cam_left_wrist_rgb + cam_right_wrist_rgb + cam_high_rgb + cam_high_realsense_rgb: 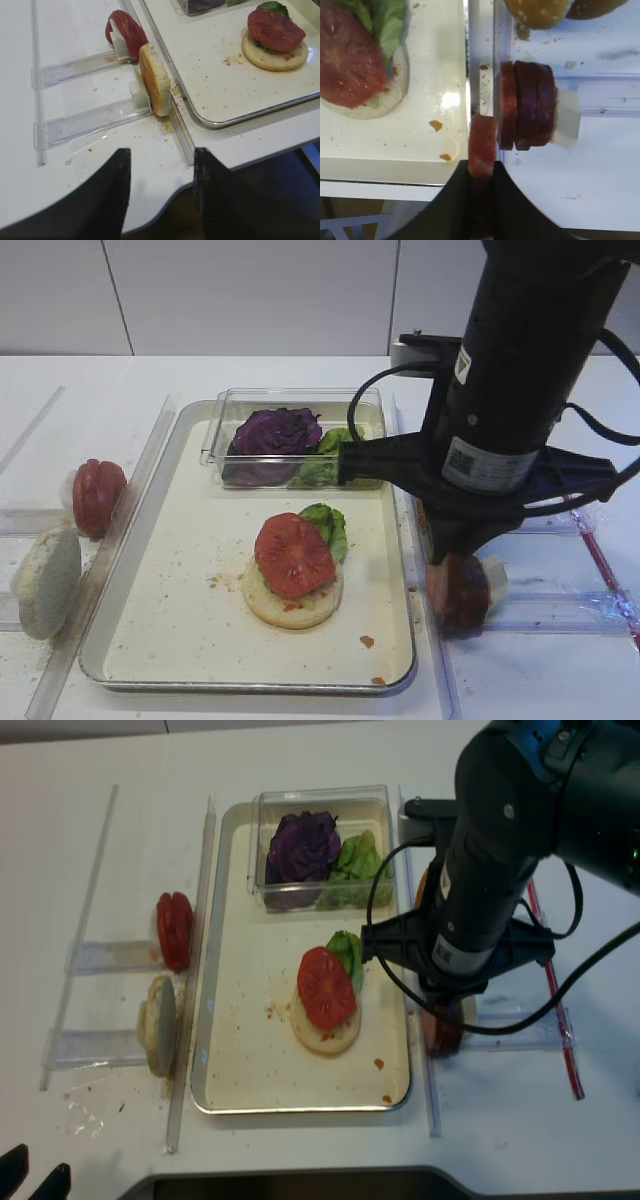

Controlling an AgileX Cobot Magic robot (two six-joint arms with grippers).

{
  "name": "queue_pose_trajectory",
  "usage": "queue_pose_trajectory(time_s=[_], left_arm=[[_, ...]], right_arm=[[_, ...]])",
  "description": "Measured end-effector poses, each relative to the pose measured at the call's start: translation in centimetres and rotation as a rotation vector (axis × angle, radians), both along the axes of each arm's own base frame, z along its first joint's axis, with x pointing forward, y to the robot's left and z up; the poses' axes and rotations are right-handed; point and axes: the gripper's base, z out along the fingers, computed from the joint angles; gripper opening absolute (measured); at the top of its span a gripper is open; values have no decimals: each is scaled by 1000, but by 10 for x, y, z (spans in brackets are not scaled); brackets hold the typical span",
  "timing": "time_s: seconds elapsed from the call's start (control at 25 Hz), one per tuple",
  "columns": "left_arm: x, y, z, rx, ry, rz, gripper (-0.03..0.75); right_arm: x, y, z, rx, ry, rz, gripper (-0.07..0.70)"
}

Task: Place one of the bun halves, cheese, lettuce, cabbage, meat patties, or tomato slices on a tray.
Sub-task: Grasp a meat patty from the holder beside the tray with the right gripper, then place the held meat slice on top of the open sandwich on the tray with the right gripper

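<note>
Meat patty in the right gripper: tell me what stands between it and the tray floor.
Only the tray rim. The right gripper holds one meat patty on edge just outside it; the bare floor beside the tomato-topped bun half holds only crumbs.

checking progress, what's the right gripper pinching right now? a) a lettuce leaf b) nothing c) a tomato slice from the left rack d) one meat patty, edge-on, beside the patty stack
d: in the right wrist view the right gripper is closed on one meat patty, held edge-on just beside the rest of the patty stack.
</note>
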Motion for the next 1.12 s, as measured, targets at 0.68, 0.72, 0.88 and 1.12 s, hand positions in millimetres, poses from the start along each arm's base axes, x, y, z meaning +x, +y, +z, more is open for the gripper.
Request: queue_pose_trajectory(time_s=[0.68, 0.72, 0.88, 1.12], left_arm=[[0, 0, 0, 0, 0, 0, 286], [0, 0, 0, 0, 0, 0, 286], [0, 0, 0, 0, 0, 0, 286], [0, 0, 0, 0, 0, 0, 286]], right_arm=[[4, 16, 3, 176, -54, 52, 109], [5, 17, 4, 186, -62, 48, 109], [7, 19, 5, 212, -86, 50, 109], [11, 24, 7, 270, -135, 42, 109]])
